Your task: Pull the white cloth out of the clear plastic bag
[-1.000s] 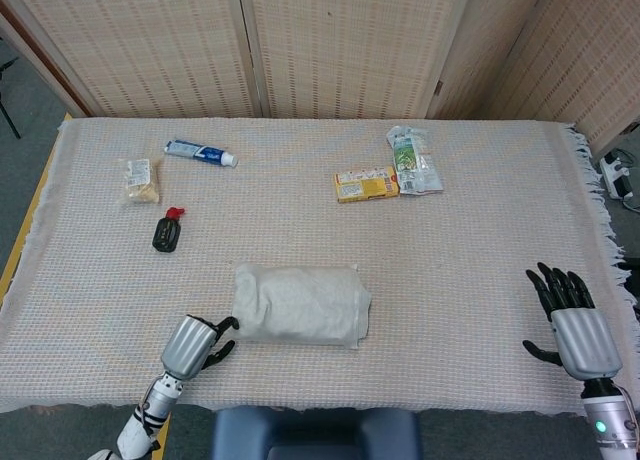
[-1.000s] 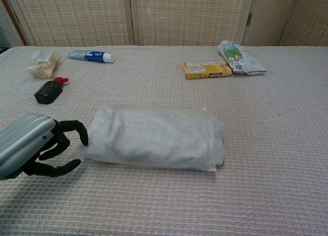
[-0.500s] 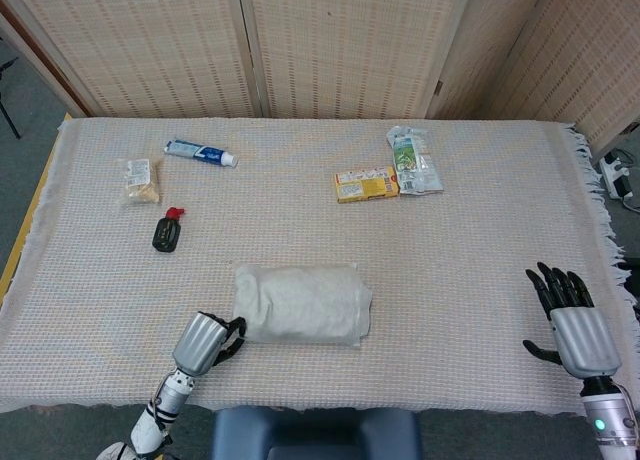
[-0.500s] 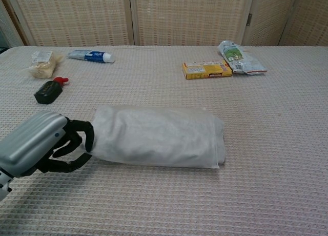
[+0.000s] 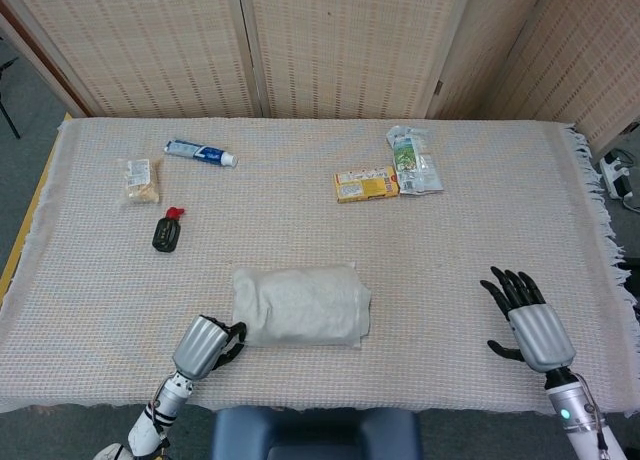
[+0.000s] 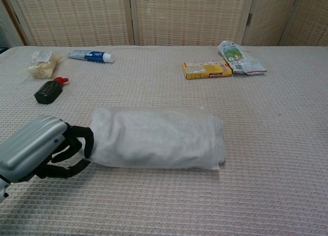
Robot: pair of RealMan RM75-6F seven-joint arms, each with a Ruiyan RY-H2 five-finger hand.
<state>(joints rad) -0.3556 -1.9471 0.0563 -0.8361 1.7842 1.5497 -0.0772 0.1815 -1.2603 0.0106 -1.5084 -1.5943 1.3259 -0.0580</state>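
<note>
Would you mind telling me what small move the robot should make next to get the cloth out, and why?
Probably bring the right hand in to the bag's far end and pin it down. The left hand has its fingers at the bag's near end, seemingly holding it, while the right hand is open and well apart from it. The cloth lies fully inside, so a second hold seems needed.

Even, bright indoor light in both views, with no harsh glare.

Light falls softly from above: the woven surface is evenly lit edge to edge, and shadows are faint and short, seen as a thin dark rim under the clear plastic bag at lower centre of the chest view. The plastic shows only a dull sheen. Both views are sharp; in the chest view the left hand at lower left looms large and slightly soft.
</note>
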